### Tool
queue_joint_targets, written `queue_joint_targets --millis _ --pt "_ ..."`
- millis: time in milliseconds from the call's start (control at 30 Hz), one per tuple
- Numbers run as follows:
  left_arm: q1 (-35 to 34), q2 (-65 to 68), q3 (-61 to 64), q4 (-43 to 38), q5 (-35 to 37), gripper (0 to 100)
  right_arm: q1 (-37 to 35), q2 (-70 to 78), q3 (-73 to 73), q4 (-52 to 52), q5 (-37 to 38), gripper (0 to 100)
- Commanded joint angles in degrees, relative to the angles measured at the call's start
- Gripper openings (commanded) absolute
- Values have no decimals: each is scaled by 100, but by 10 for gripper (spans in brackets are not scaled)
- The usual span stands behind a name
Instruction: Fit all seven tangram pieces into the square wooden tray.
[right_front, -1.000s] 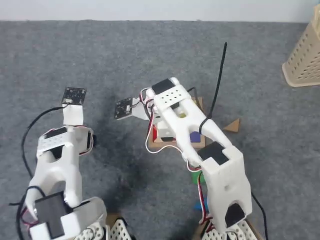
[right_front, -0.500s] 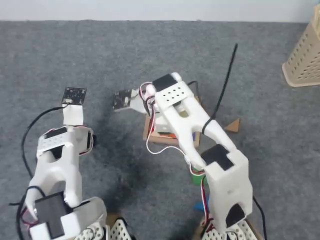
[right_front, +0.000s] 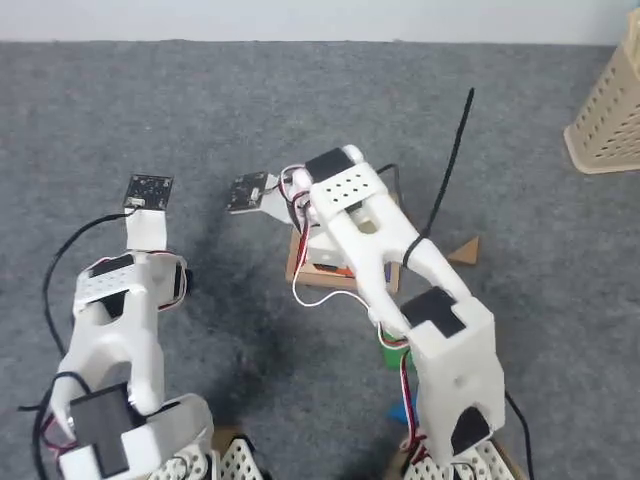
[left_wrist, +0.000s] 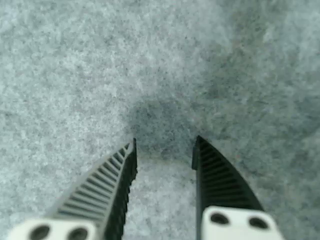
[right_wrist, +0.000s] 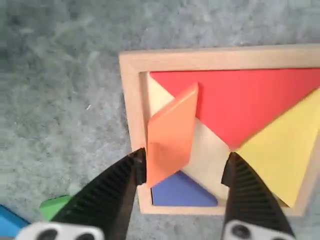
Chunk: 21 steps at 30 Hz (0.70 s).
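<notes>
**Legible markings.** No text, number, brand or sign can be read. The wooden tray (right_wrist: 131, 125) has a bare rim. The orange parallelogram (right_wrist: 170, 135) leaning inside the tray has an unmarked face. The small circuit board (right_front: 248, 192) just beside the tray in the high view carries marks too small to make out.

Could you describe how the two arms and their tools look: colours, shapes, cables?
The left arm and right arm are white plastic with black motor blocks. A black cable loops beside the left one; red and white wires follow the right one, whose wrist plate has small holes. The left tool and right tool have black, ribbed, pointed fingers on white bases.
</notes>
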Motion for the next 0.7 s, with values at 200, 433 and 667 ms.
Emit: queue_joint_targets --millis 200,433,667 --pt "18 -308 -13 -97 -53 177 -13 251 -308 -356 -299 255" --pt "18 -308 -13 -97 -53 177 321 453 -316 -567 -941 119" --pt "18 -308 -13 -97 -53 177 901 435 -325 -796 -2532 72"
